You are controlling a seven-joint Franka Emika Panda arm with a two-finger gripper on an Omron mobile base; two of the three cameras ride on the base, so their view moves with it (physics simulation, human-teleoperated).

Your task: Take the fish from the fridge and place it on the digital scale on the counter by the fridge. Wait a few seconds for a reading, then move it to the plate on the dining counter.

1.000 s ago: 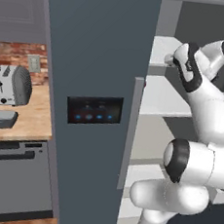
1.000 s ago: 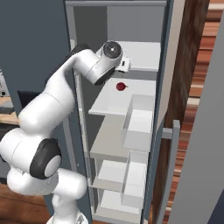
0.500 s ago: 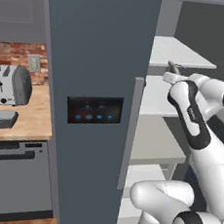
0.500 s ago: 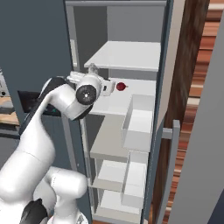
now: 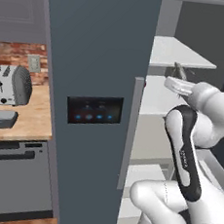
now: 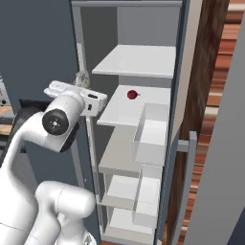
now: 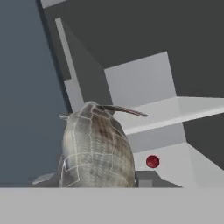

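Gripping fish (image 7: 97, 148) tight, pincer (image 5: 179, 72) now drawn back out of fridge (image 5: 97, 58), vs 1 s ago.

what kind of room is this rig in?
A rendered home kitchen, most likely. An open fridge with white shelves stands beside a wooden counter that carries a silver toaster and a small digital scale, with a brick backsplash behind them.

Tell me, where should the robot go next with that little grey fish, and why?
Probably swing it left, around the slate blue-grey fridge door, toward the small flat dark grey scale on the wooden counter. The gripper is shut on the small grey-silver scaly fish, held outside the white fridge shelves, and the scale top is bare.
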